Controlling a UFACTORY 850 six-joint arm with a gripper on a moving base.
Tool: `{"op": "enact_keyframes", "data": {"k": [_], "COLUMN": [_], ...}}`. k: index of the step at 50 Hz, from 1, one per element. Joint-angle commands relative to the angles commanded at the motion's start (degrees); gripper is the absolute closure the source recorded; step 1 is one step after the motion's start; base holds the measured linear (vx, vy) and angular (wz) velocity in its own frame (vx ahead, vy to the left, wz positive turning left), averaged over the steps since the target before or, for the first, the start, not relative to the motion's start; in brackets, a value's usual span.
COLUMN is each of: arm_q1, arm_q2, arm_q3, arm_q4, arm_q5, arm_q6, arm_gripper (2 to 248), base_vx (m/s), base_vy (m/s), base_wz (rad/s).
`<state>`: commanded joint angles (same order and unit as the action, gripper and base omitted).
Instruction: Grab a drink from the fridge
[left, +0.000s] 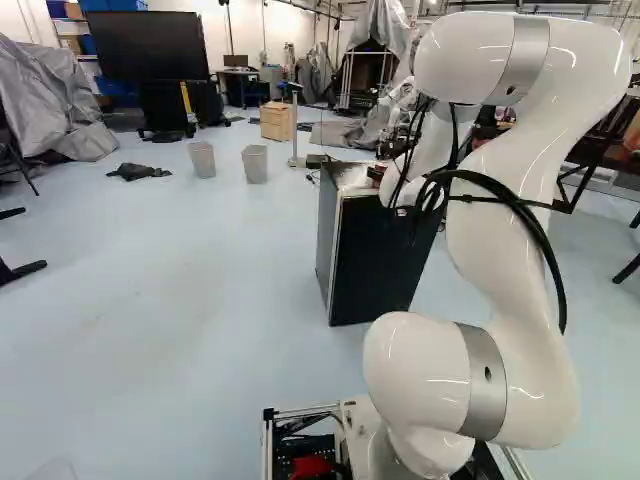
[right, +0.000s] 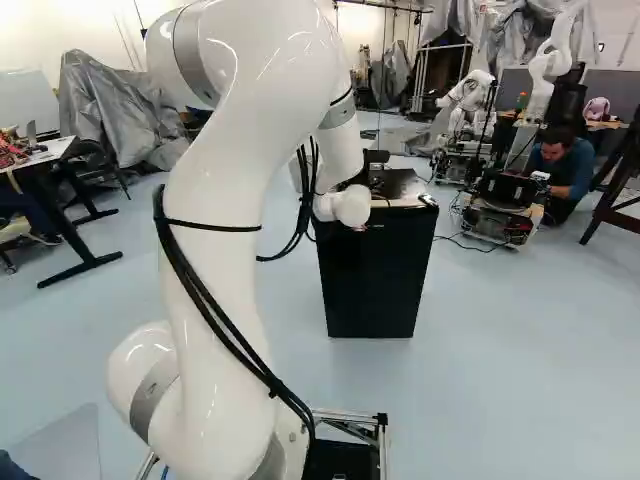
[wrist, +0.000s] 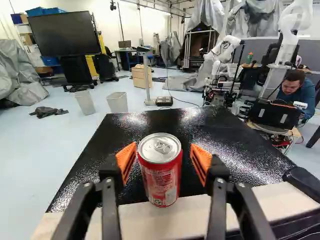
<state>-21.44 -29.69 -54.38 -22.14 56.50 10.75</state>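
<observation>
Fingers (wrist: 200, 159) stand well apart, the red can (wrist: 161, 175) between them, ungripped.

Floor (left: 180, 300): pale blue, smooth, evenly lit. Wall (wrist: 107, 25): white, with a rail (wrist: 145, 7) overhead. One large dark screen (left: 145, 45) on a stand, blue boxes (wrist: 45, 11) on shelving behind it. Two grey bins, the first (left: 202, 160) just beside the second (left: 255, 165). One light wooden cabinet (left: 275, 122). Dark cloth (left: 138, 172), crumpled on the floor. Grey sheeting (right: 105, 100), draped. One desk (right: 45, 155), pale top, dark legs, at the left of the right base view.
</observation>
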Motion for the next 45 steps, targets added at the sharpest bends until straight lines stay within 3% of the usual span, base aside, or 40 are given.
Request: {"op": "enact_keyframes", "data": {"k": [4,5,9,10,45], "arm_q1": [0.0,0.0,0.0,0.0,0.01], "arm_q2": [0.0,0.0,0.0,0.0,3.08], "arm_q3": [0.0,0.0,0.0,0.0,0.1], "arm_q4": [0.0,0.0,0.0,0.0,0.0], "arm_q5": [0.0,0.0,0.0,0.0,0.0], "arm_q6": [0.0,0.0,0.0,0.0,0.0], "arm_gripper": [92,129,129,150,150], "base_vx": [0.0,0.0,0.0,0.0,0.0], "base_vy": [0.0,0.0,0.0,0.0,0.0], "base_wz": [0.0,0.0,0.0,0.0,0.0]}}
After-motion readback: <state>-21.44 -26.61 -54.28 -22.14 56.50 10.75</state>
